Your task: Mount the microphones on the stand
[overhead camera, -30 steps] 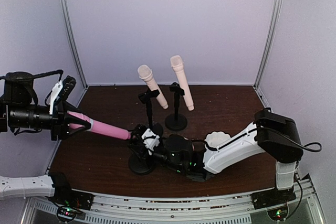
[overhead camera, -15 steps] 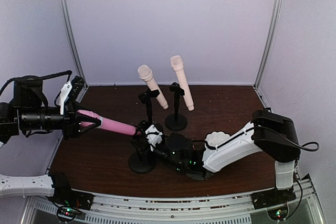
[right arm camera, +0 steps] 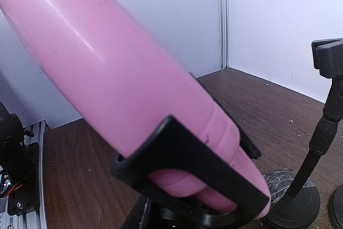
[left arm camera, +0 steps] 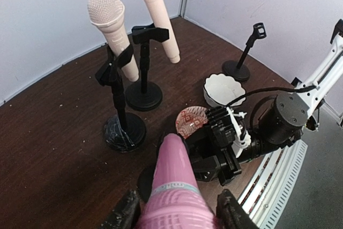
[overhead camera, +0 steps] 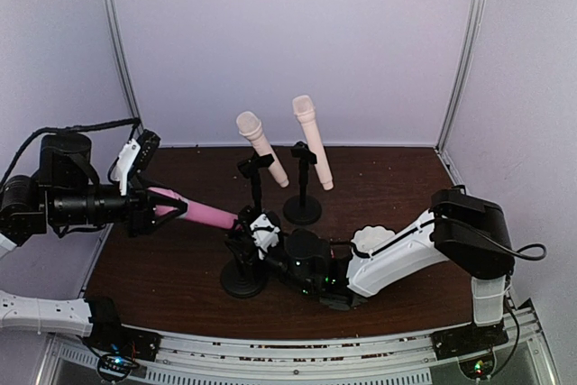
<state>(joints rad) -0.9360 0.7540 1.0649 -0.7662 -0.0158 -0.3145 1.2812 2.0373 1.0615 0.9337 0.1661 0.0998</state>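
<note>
At the near clip (right arm camera: 185, 183), my left gripper (left arm camera: 177, 214), clamped on the pink microphone (overhead camera: 206, 215), has pushed it further in. I can't tell the right gripper's (overhead camera: 258, 233) grip, and the band lettering is unreadable.

Pale lavender walls (overhead camera: 288, 42) up top, aluminium corner posts (overhead camera: 117, 51) left and right, dark brown tabletop (overhead camera: 397, 178) below, even light.

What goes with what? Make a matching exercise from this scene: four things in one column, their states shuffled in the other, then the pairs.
1. pink microphone
2. peach microphones
3. white scalloped bowl
4. near stand

A. clipped onto the back stands, tilted
B. gripped by the right arm's jaws
C. gripped by the left arm's jaws
D. sitting on the table beside the right arm

Pairs: 1-C, 2-A, 3-D, 4-B
</note>
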